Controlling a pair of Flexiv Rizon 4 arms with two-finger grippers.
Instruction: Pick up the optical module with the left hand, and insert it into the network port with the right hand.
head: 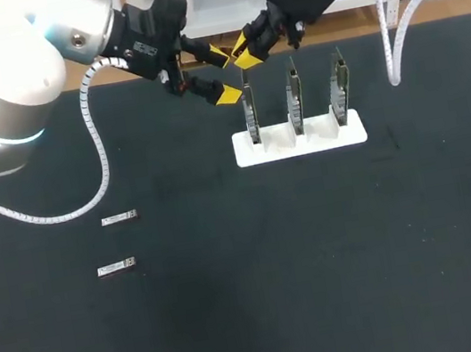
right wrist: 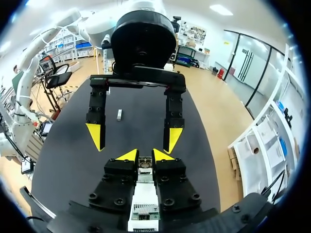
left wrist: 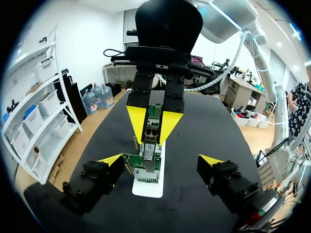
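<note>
In the head view my right gripper (head: 244, 55) is shut on a small silver optical module (left wrist: 150, 138). It holds the module upright just above the leftmost green card (head: 251, 117) of a white stand (head: 329, 138). In the right wrist view the module (right wrist: 144, 171) sits between my right gripper's (right wrist: 144, 155) yellow tips. My left gripper (head: 223, 75) is open and holds nothing. It hovers right beside the right gripper, and that same card (left wrist: 143, 165) is out past its fingertips. In the left wrist view my left gripper (left wrist: 160, 160) has the right gripper (left wrist: 154, 124) directly ahead of it.
The stand (left wrist: 148, 188) carries three upright cards in a row at the table's back middle. Two spare modules (head: 120, 218) (head: 116, 267) lie flat on the black table at the left. One of them (right wrist: 119, 114) shows beyond the left gripper in the right wrist view.
</note>
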